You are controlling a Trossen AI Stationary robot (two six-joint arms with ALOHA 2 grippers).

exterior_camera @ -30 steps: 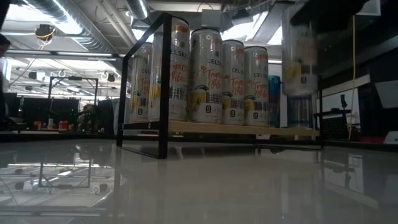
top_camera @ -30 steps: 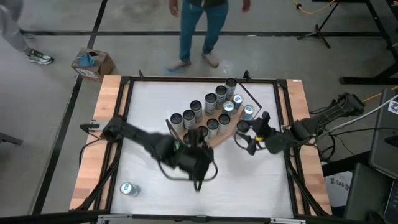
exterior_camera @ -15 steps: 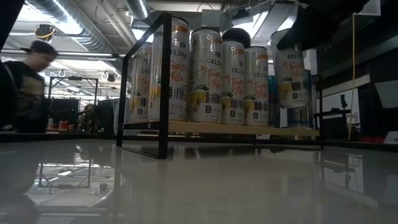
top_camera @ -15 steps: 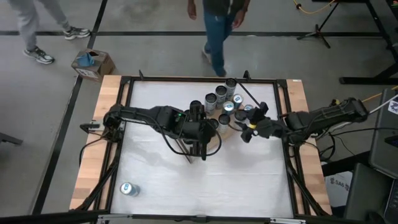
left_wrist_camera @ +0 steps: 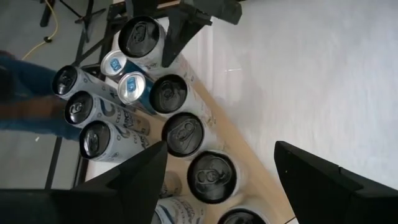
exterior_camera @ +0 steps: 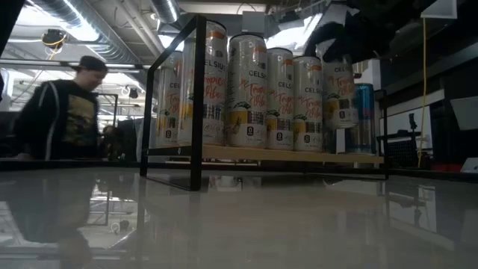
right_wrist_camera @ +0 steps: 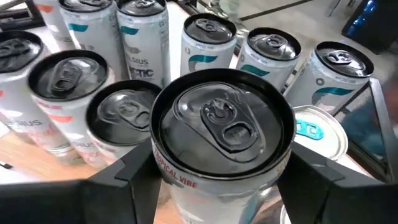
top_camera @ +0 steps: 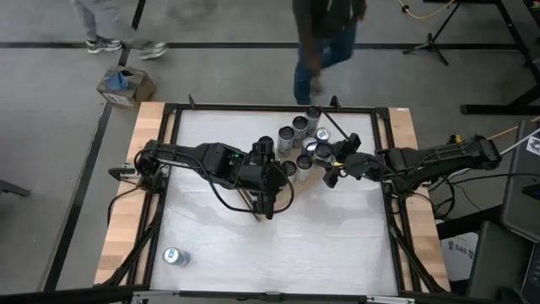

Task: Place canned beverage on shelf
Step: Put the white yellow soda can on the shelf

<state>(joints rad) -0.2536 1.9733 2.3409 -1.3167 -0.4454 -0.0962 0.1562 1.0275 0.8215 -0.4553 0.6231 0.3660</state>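
Grey floor [top_camera: 211, 72], cardboard box [top_camera: 125, 86], ceiling ducts [exterior_camera: 97, 30]

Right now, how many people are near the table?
2. One person is beyond the far edge, near its middle; a second person, legs only, is beyond the far left corner. More may be out of view.

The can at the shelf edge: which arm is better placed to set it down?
Right. The right gripper is shut on the can, holding it upright beside the cans already on the shelf. The left gripper is open above the shelved cans, holding nothing.
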